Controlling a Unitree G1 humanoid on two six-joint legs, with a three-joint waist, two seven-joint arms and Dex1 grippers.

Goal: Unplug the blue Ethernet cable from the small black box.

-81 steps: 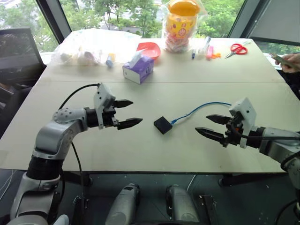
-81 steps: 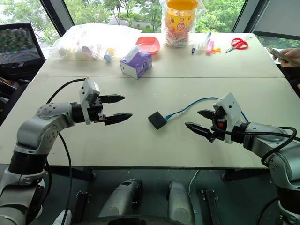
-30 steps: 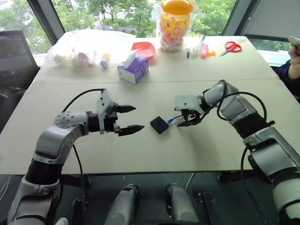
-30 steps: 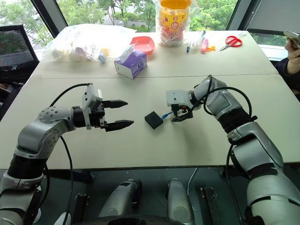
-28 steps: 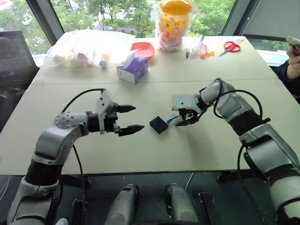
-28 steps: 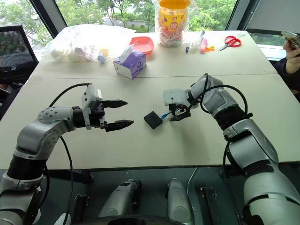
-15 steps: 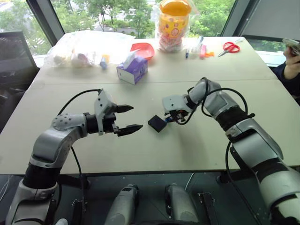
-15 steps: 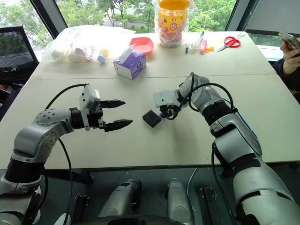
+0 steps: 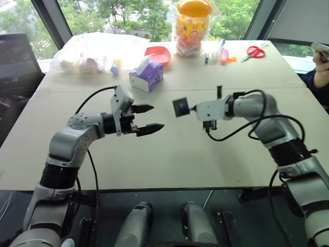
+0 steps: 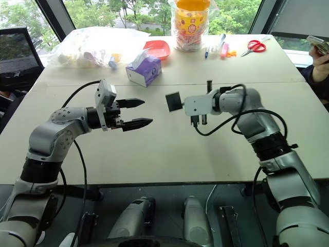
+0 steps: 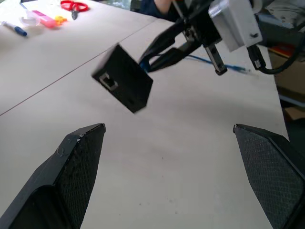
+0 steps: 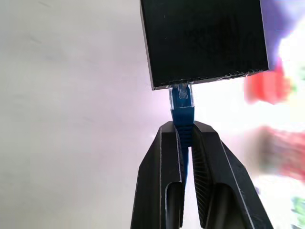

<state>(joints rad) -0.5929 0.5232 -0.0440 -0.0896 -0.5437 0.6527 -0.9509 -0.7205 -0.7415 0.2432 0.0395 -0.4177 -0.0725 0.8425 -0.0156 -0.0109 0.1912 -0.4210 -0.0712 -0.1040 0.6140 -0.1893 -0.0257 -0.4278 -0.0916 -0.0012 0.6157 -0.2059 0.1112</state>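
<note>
While the right gripper (image 12: 187, 131) is clenched on the blue Ethernet cable (image 12: 182, 114) just behind its clear plug, the small black box (image 9: 181, 107) hangs off that plug in mid-air, clear of the table (image 9: 169, 154). It sits a little above the middle of the head views. In the right wrist view the two black fingers (image 12: 164, 167) pinch the blue boot of the cord, and the plug is seated in the box's lower edge, so the cable is not yet out. Holding by the boot and not by the box seems deliberate: it leaves the box's body free for the other arm to take.

To the left of the box in the head views, the left gripper (image 9: 149, 117) hovers with its fingers spread wide and nothing between them, pointing toward the box but apart from it. In its own wrist view the box floats tilted between and beyond the two finger pads (image 11: 78, 157), an empty port facing the camera. That pose reads as a lined-up approach: close on the box, then pull the two arms apart.

Behind the right wrist the cable trails away as a thin blue line (image 11: 228, 67). Farther off, in the upper part of the frame, stand a purple tissue box (image 9: 146, 77), a red bowl (image 9: 157, 53), a yellow jar (image 9: 190, 25) and scissors (image 9: 254, 51), all well clear of the work.
</note>
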